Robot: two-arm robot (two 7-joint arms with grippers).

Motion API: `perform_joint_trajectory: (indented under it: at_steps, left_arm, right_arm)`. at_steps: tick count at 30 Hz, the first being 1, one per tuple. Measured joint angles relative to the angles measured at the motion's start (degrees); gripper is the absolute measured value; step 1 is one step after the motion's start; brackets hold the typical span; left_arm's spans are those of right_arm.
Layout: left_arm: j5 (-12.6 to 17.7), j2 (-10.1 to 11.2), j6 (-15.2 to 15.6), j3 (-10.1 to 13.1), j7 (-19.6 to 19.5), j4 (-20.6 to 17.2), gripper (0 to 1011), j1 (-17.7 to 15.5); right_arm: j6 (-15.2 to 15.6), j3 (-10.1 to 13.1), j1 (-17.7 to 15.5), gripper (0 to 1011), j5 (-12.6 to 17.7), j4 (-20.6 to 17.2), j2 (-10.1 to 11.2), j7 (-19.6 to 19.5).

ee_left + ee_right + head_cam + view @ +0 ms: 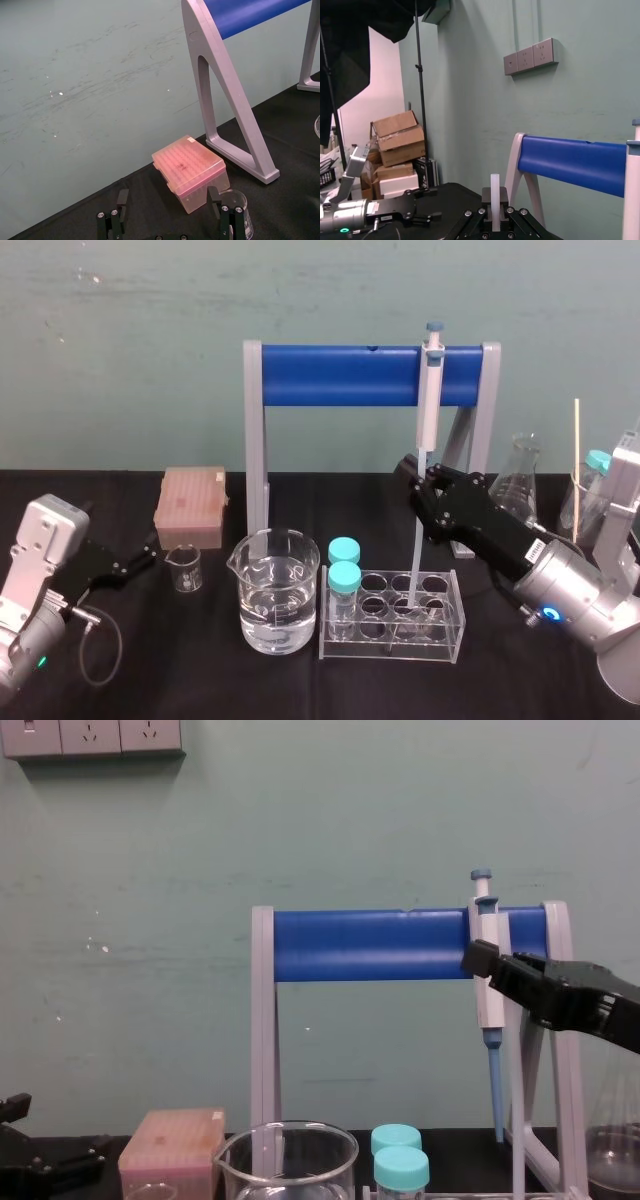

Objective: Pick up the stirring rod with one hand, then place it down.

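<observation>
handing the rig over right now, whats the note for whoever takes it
Right hand: shut on the stirring rod, gripping it near its upper end. The rod is roughly upright, running down to the clear tube rack in front of the blue stand.
Left hand: open, parked low at the left beside the small beaker.
Done: rod is grasped. I can't tell if its lower tip is clear of the rack.
Left: finish the lift if needed, then lay the rod down and release.

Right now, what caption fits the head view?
Right claw grips the stirring rod, tip at the tube rack; left claw sits open by the small beaker.
</observation>
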Motion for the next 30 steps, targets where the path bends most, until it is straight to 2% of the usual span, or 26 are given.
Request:
perform_joint_trajectory:
  at_steps: [13,24,30]
  left_arm:
    - [0.0,0.0,0.0,0.0,0.0,0.0,1000,0.0]
    - [0.0,0.0,0.0,0.0,0.0,0.0,1000,0.0]
    - [0.0,0.0,0.0,0.0,0.0,0.0,1000,0.0]
  right_arm:
    - [-2.1,-1.5,2.9,68,-2.3,6.7,-2.9,0.8]
    - [-1.1,-2.6,3.8,69,-4.3,10.5,-4.0,0.4]
    - [-0.3,-2.8,3.8,68,-4.7,11.3,-4.3,0.0]
